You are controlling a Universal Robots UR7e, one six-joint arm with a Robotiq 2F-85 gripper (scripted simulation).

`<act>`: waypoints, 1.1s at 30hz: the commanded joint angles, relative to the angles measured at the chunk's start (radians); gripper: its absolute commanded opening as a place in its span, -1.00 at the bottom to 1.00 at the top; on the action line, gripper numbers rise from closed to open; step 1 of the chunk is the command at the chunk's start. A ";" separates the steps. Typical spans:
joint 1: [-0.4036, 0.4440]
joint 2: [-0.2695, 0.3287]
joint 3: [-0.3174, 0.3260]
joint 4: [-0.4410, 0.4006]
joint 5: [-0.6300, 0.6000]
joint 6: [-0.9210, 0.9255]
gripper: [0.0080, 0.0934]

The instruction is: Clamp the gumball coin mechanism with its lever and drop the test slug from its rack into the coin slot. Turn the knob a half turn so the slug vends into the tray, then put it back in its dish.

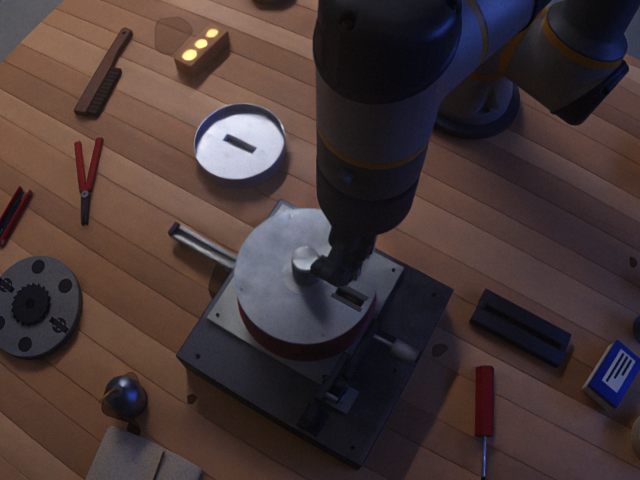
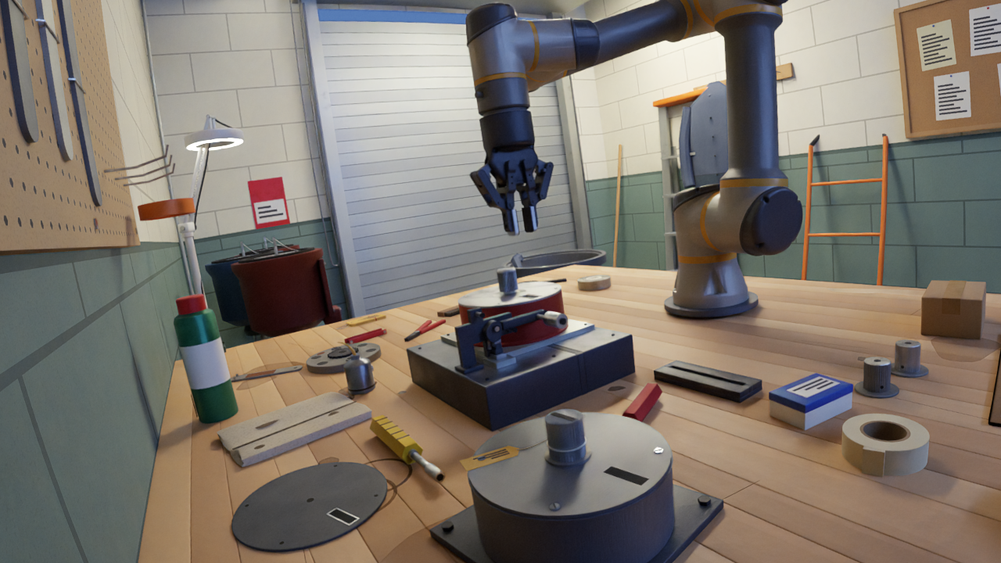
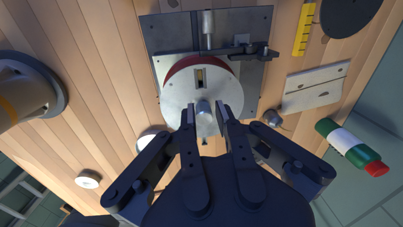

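Observation:
The round metal knob (image 3: 204,112) stands upright at the middle of the coin mechanism's silver top (image 1: 297,281). The mechanism has a red rim and sits on a dark square base (image 2: 521,364). The coin slot (image 3: 200,78) lies in the top beside the knob, with a brass-coloured slug showing inside it. The clamp lever (image 2: 514,324) lies across the base's front, its pale handle (image 1: 403,350) pointing out. The empty dark rack (image 1: 520,326) lies right of the base. The round dish (image 1: 240,143) sits behind the mechanism. My gripper (image 2: 520,225) hangs well above the knob. It is open and holds nothing.
A second grey mechanism (image 2: 570,483) stands at the near table edge. The robot's base (image 2: 710,301) rises behind. A red-handled screwdriver (image 1: 484,403), a blue box (image 1: 612,373), a gear disc (image 1: 32,306), pliers (image 1: 86,178) and a striped bottle (image 2: 205,367) lie around.

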 commanded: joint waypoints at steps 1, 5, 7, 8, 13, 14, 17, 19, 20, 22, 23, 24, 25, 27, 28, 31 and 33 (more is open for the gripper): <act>0.000 -0.007 -0.018 0.016 0.000 0.000 -0.44; -0.001 -0.011 -0.034 0.038 0.000 -0.001 -0.44; -0.019 -0.012 -0.033 0.038 0.000 -0.019 -0.44; -0.037 -0.012 -0.033 0.038 0.000 -0.037 -0.44; -0.123 -0.008 -0.037 0.038 0.000 -0.122 -0.44; -0.125 -0.007 -0.037 0.038 0.000 -0.124 -0.44; -0.124 -0.008 -0.037 0.038 0.000 -0.124 -0.32; -0.124 -0.008 -0.038 0.038 0.000 -0.124 -0.23; -0.124 -0.008 -0.038 0.038 0.000 -0.124 -0.18; -0.124 -0.008 -0.038 0.038 0.000 -0.125 -0.09; -0.124 -0.008 -0.038 0.038 0.000 -0.125 -0.04; -0.124 -0.008 -0.038 0.038 0.000 -0.125 0.01; -0.124 -0.008 -0.038 0.038 0.000 -0.125 0.05; -0.125 -0.008 -0.038 0.038 0.000 -0.125 0.08; -0.125 -0.008 -0.038 0.038 0.000 -0.125 0.08; -0.125 -0.008 -0.038 0.038 0.000 -0.125 0.08; -0.125 -0.008 -0.038 0.038 0.000 -0.125 0.08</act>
